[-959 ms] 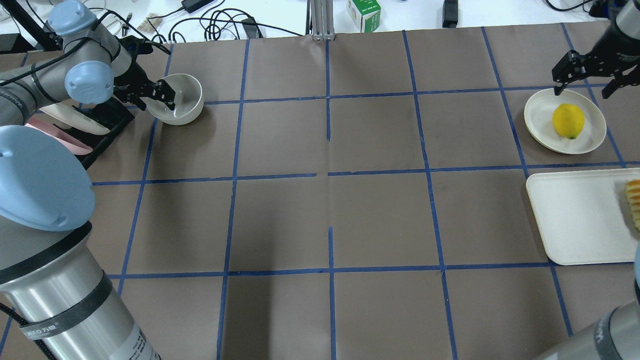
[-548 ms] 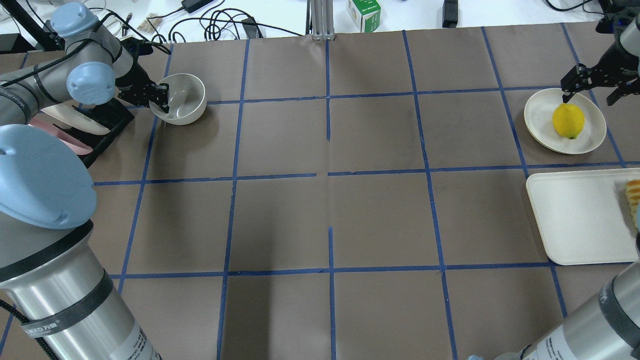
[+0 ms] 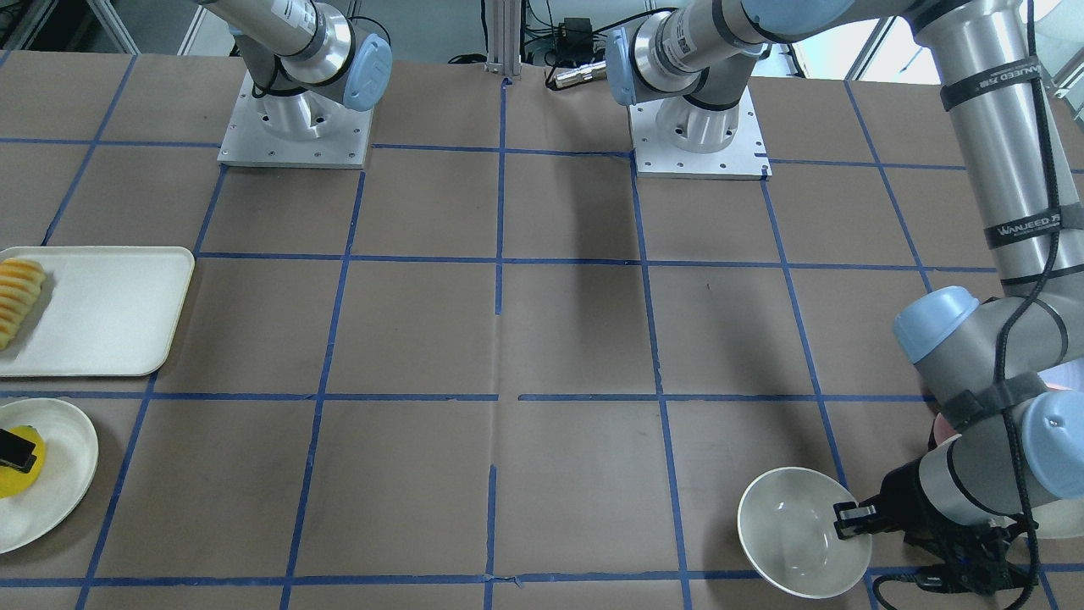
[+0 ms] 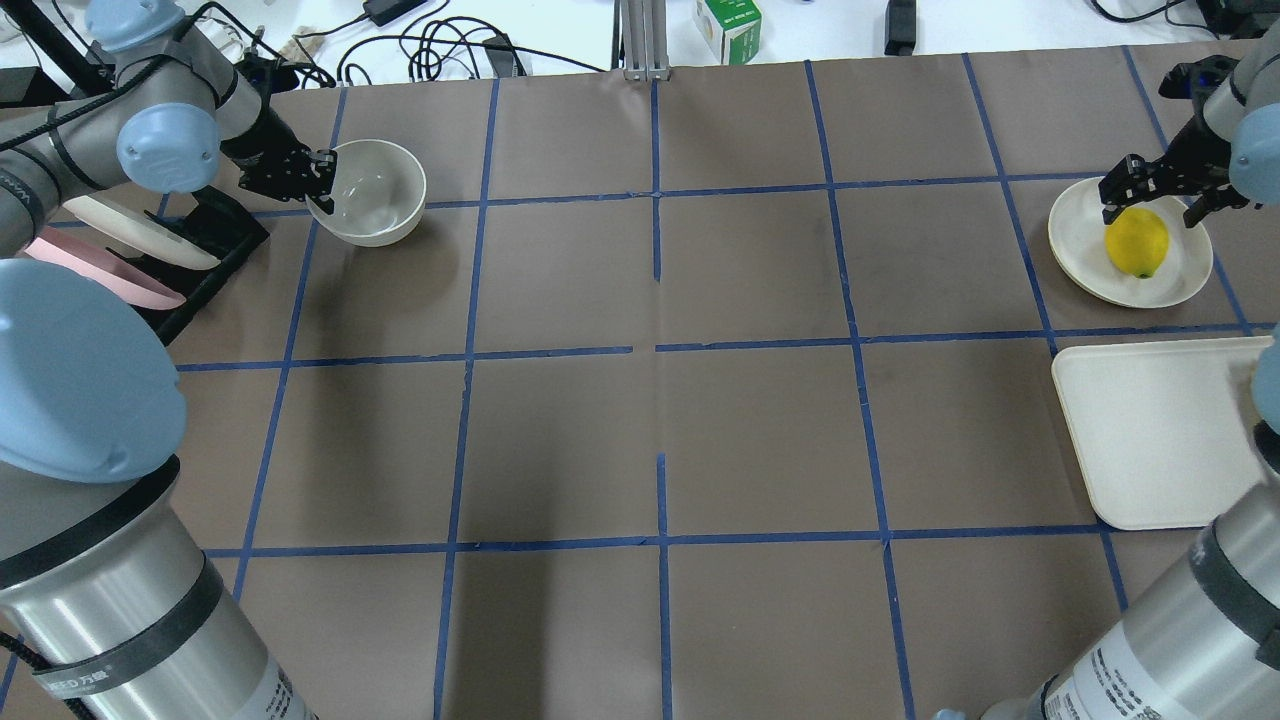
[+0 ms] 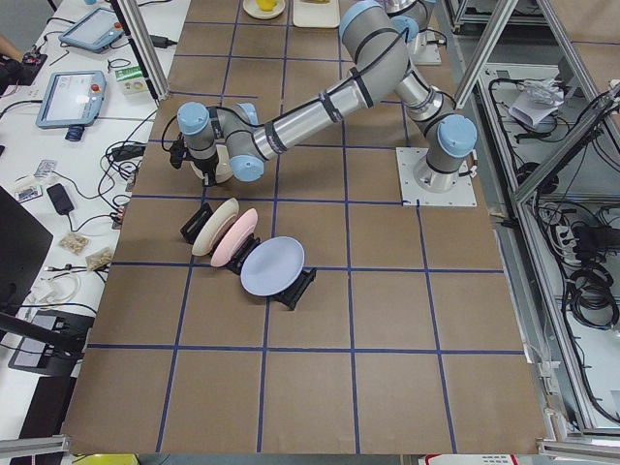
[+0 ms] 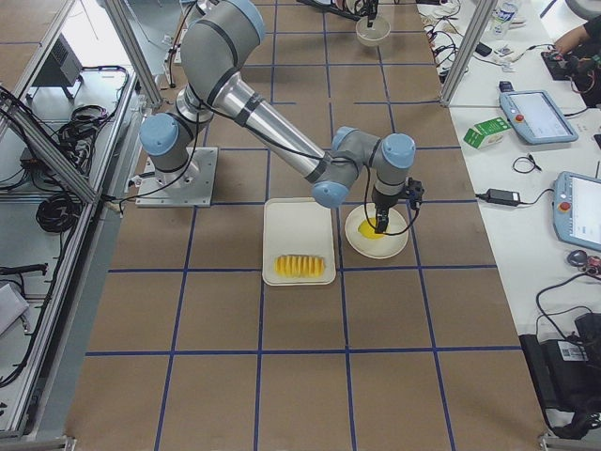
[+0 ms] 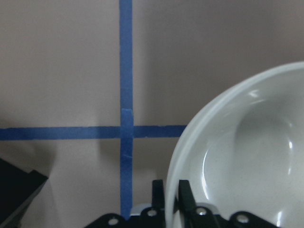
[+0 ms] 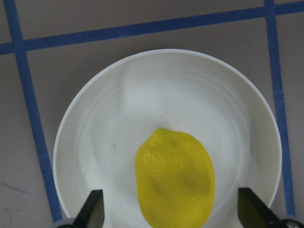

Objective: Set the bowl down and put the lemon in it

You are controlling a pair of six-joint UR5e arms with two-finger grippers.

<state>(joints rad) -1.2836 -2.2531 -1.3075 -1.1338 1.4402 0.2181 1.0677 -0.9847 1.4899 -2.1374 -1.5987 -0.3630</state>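
Where the right wrist view looks down, lemon (image 8: 175, 178) lies on plate (image 8: 95, 118), long axis upright in frame, nub uppermost. Right gripper (image 8: 172, 209): fingers spread wide either side, clear of it. Front-facing view half-hides the lemon behind a finger. Bowl (image 7: 247, 156): far-left of table (image 4: 660, 300), rim pinched by left gripper (image 7: 171, 190).

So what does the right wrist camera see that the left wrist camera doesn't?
Only the right wrist camera shows the lemon lying on a shallow plate, with the right gripper open, its fingers on either side of the lemon and not touching it. Only the left wrist camera shows the bowl, its rim pinched by the left gripper. Both show the brown table crossed by blue tape lines.
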